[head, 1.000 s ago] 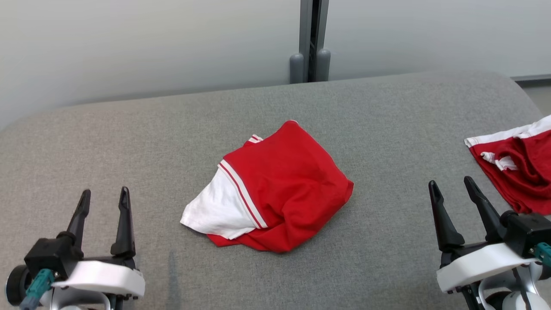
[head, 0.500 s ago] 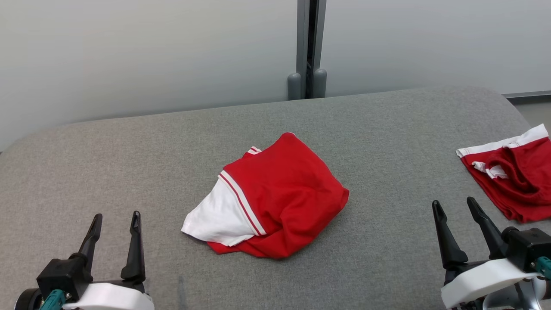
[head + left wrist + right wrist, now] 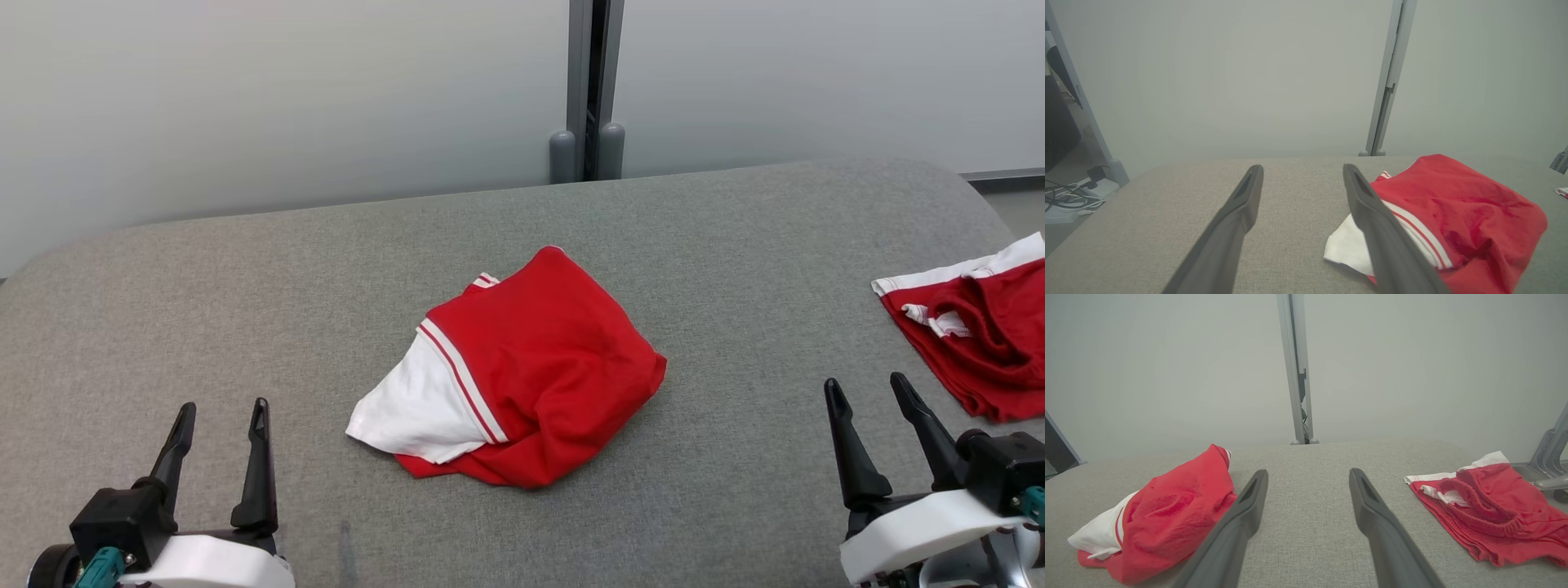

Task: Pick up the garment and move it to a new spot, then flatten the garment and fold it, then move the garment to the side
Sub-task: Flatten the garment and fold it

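Observation:
A crumpled red garment [image 3: 539,367] with a white panel and red-white stripes lies in a heap at the middle of the grey padded surface [image 3: 245,310]. The left wrist view shows the garment [image 3: 1457,216] to the right of the fingers, and the right wrist view shows it [image 3: 1167,514] to their left. My left gripper [image 3: 222,416] hovers open at the lower left, well clear of the heap. My right gripper [image 3: 867,389] stands open at the lower right, between the heap and the folded red piece. Nothing is held.
A second red and white garment [image 3: 980,335] lies folded at the right edge of the surface, seen also in the right wrist view [image 3: 1486,506]. A grey post [image 3: 589,90] and pale wall stand behind. Cables and a power strip [image 3: 1069,196] lie on the floor at left.
The head camera has shifted a little, so the whole picture sits lower than a second ago. The garments and both open grippers hold their places.

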`<state>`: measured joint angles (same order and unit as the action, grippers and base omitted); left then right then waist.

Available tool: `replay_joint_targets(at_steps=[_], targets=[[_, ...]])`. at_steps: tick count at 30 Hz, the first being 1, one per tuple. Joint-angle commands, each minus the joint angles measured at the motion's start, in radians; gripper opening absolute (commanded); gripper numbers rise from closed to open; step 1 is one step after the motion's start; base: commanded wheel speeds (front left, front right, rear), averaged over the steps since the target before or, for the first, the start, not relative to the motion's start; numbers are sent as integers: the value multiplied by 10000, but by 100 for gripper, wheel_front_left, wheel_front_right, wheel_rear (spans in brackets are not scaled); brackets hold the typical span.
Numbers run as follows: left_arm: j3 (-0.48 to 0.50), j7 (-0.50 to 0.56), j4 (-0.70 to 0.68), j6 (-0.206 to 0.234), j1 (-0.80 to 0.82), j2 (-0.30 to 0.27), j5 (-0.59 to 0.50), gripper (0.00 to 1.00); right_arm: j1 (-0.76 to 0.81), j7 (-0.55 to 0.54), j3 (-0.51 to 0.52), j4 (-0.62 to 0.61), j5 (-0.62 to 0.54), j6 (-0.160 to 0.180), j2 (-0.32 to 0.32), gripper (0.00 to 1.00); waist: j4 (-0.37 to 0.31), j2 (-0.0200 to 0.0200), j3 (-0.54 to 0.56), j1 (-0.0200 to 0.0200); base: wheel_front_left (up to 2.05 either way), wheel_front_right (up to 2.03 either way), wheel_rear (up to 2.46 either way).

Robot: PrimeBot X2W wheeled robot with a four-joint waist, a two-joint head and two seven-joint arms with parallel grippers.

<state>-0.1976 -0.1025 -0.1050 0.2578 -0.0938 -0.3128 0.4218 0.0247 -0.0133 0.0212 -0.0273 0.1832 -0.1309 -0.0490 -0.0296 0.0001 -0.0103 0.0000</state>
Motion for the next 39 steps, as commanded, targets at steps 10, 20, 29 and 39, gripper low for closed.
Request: replay_joint_targets(at_steps=[10,20,29,39], targets=[[-147,46,-165,19,385,-49,-95,100,-724,-245,-387,57,-297,4,-37,100,360,-1,-364,0,0,0,0],[-450,-295,109,-287,1410,283,-18,100,-3362,-1297,-3817,1536,-137,4,-490,100,1638,-1,-1581,0,0,0,0],[-765,-855,1078,-726,2414,727,109,100,-6185,-1900,-7263,3808,723,5,-840,100,2910,-1,-2439,0,0,0,0],[-958,-1322,1988,-1090,3058,1126,197,100,-8057,-2432,-9637,6224,1621,5,-928,100,3550,-1,-2751,0,0,0,0]])
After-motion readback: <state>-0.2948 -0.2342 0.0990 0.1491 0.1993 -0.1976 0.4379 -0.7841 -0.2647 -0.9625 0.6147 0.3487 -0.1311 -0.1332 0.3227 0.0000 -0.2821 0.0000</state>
